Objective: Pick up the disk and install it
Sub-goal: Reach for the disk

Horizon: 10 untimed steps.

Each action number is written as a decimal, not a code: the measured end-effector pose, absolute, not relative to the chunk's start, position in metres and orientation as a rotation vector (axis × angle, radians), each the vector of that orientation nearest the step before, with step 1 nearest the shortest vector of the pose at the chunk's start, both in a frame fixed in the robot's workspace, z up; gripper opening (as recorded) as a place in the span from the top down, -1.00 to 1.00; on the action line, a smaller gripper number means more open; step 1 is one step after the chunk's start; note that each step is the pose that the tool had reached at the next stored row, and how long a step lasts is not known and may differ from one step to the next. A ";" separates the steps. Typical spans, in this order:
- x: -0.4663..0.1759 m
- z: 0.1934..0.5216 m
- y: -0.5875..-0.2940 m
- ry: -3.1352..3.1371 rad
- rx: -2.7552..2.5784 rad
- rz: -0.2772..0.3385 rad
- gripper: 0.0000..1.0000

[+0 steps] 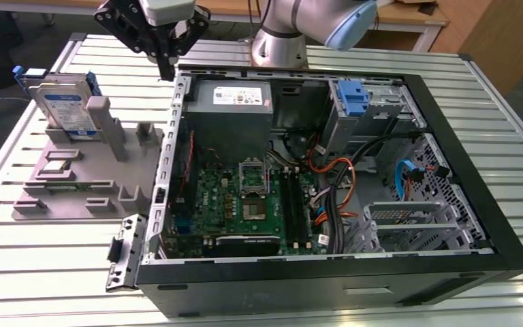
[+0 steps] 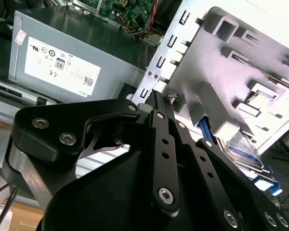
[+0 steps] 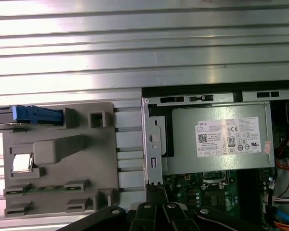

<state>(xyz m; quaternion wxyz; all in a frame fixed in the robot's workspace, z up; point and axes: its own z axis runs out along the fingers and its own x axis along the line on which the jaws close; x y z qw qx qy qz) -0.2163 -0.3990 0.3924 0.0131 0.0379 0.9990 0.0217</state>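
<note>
Disk (image 1: 66, 109): upright in grey fixture (image 1: 98, 170) beside computer case (image 1: 334, 279)
Handling: probably stiff, heavyish, shock-fragile; grip blue carrier edges
Gripper (image 1: 165, 68): fingers closed together, empty, above case corner

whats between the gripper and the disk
In the exterior view, only bare slatted table and a grey fixture post lie between the gripper and the disk.

Black claw (image 1: 166, 68) closed and empty, pointed downward at the end of the grey arm (image 1: 284, 27).
</note>
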 end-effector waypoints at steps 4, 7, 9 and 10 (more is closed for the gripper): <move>-0.221 0.392 -0.399 3.112 0.118 0.068 0.80; -0.222 0.392 -0.399 3.112 0.118 0.068 0.80; -0.222 0.392 -0.399 3.112 0.118 0.068 0.80; -0.222 0.392 -0.399 3.112 0.118 0.068 0.80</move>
